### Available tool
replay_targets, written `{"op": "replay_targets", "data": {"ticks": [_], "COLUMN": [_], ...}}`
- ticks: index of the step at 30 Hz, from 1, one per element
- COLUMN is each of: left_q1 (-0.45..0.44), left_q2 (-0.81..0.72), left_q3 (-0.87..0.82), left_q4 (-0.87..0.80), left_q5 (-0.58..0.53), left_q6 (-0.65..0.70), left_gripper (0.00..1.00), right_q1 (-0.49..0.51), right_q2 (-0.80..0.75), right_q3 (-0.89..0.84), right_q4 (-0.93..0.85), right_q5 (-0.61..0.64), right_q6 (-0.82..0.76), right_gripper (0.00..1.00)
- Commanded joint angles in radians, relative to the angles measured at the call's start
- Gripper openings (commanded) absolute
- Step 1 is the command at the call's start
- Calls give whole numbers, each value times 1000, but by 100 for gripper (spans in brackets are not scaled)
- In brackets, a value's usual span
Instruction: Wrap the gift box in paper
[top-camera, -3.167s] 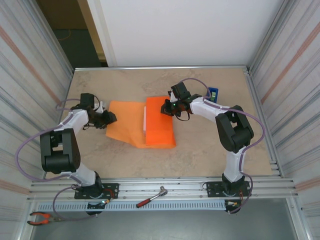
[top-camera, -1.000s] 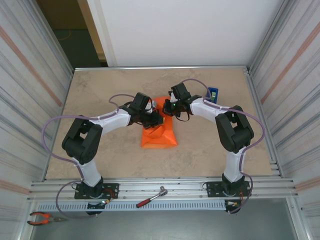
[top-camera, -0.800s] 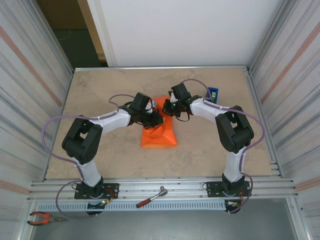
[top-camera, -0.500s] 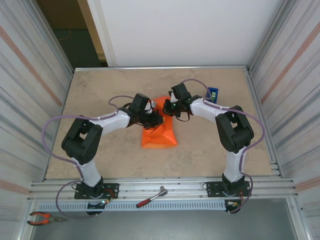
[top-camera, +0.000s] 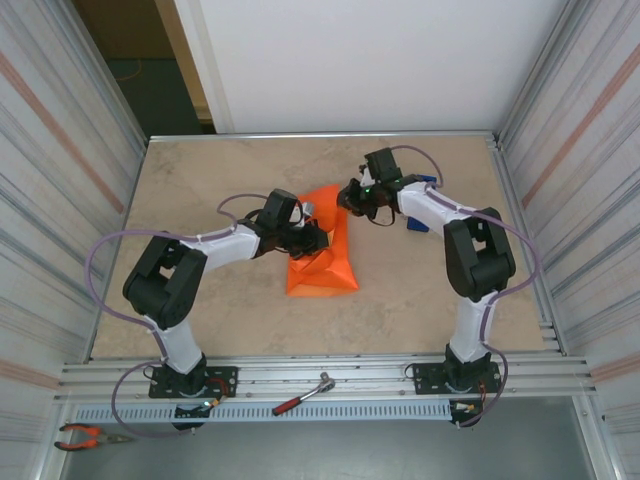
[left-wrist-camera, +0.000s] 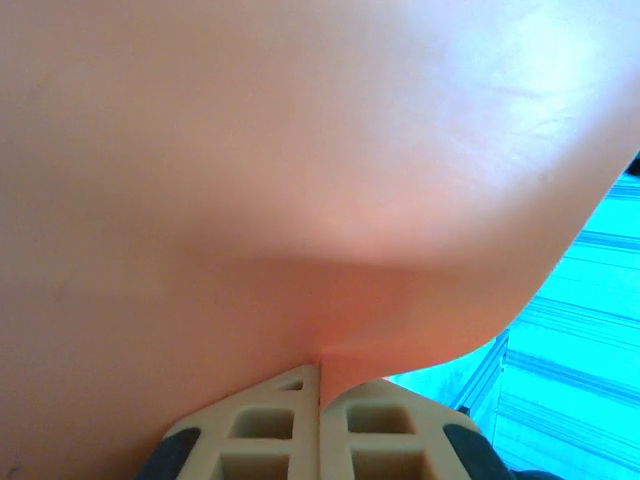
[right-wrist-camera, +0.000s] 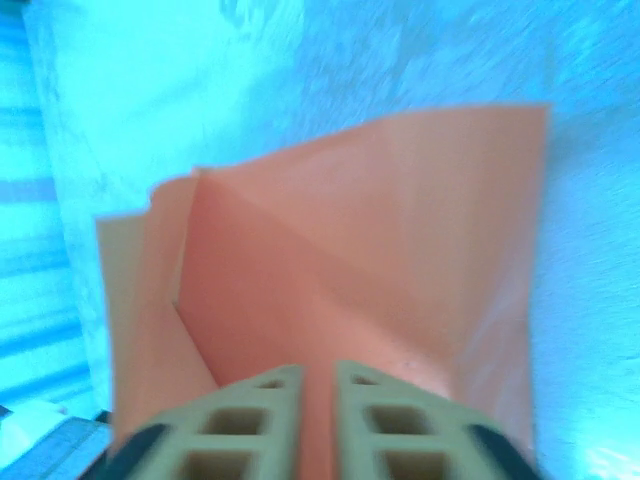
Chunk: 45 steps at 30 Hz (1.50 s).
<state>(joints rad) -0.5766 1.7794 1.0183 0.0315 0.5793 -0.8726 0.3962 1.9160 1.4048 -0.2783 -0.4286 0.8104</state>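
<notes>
The paper (top-camera: 322, 268) lies crumpled and folded into an orange heap near the middle of the tabletop (top-camera: 220, 315), its near part flat on the surface and its far edge lifted into a peak. The left gripper (top-camera: 312, 238) reaches in from the left over the heap's left side to its middle. In the left wrist view its pale fingers (left-wrist-camera: 265, 425) are pressed together, with a thin fold of the sheet pinched in the seam between them and the rest of the sheet billowing above. The right gripper (top-camera: 347, 196) hangs at the far right of the heap, just beside the raised peak. In the right wrist view its fingers (right-wrist-camera: 250, 415) stand a little apart, and orange sheet shows through the narrow gap; whether the sheet touches them I cannot tell. Beyond them the sheet opens into angled, creased panels over the tabletop. On the metal rail at the near edge lies a red-handled ratchet (top-camera: 303, 394) and, far to the left on the grey surface in front of the rail, a pair of pliers (top-camera: 80, 436).
</notes>
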Motion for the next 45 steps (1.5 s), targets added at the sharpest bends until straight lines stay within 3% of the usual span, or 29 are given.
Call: {"op": "replay_targets", "data": {"ticks": [1, 3, 8, 15, 24, 31, 45], "left_q1": [-28, -29, -29, -29, -29, -29, -29], "left_q2": [92, 96, 105, 112, 116, 116, 117], "left_q3": [-58, -54, -45, -37, -37, -42, -43], "left_q4": [-163, -167, -173, -177, -180, -176, -176], "left_q5": [-33, -31, -26, -24, -23, -23, -23], "left_q6": [15, 17, 20, 24, 24, 22, 23], "left_gripper": [0, 0, 0, 0, 0, 0, 0], "right_q1": [-11, -8, 20, 79, 36, 59, 100], "right_q2": [-86, -91, -83, -61, -158, -205, -95], "right_q3": [-17, -31, -50, -44, -103, -119, -88], "right_q4": [-29, -32, -31, -59, -34, -29, -52], "right_q5": [36, 46, 72, 138, 161, 181, 192], "right_q6": [18, 13, 4, -19, -2, -8, -4], "right_gripper": [44, 59, 79, 94, 97, 99, 100]}}
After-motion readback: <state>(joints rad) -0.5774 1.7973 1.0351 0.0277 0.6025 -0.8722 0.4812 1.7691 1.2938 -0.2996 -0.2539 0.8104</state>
